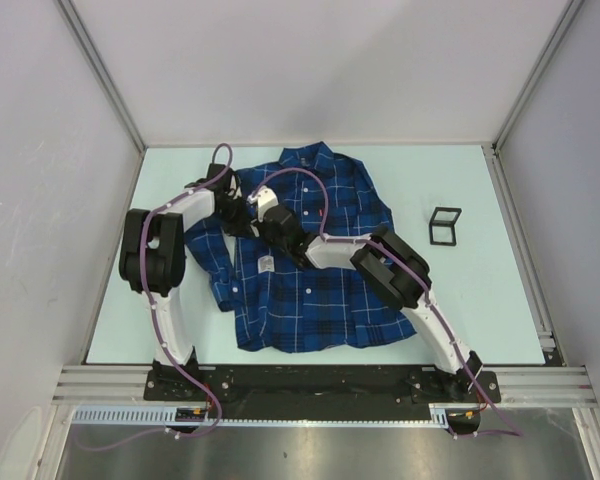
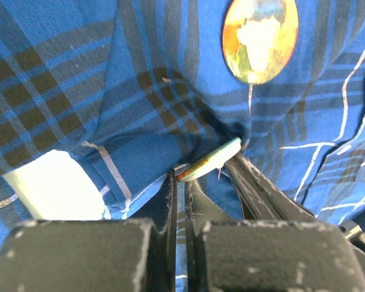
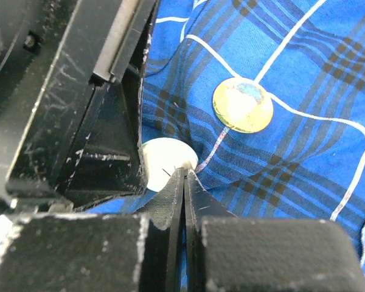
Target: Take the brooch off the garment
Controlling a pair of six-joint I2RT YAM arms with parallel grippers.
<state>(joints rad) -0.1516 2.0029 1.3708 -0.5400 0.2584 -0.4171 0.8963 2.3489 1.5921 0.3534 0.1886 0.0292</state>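
While both arms crowded the garment (image 1: 310,300) near ten o'clock, left gripper (image 2: 181,180) shut among plaid folds, right gripper (image 3: 184,173) closed against a pale disc (image 3: 160,157), gold brooch (image 3: 242,104) pinned at its one o'clock.

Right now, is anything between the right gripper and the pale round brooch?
Nothing visible does. The right gripper, shut, sits right at the edge of the pale round brooch on the shirt.

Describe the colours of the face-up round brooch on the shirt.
Yellow-orange brooch with pale and blue patches; clearest in the left wrist view.
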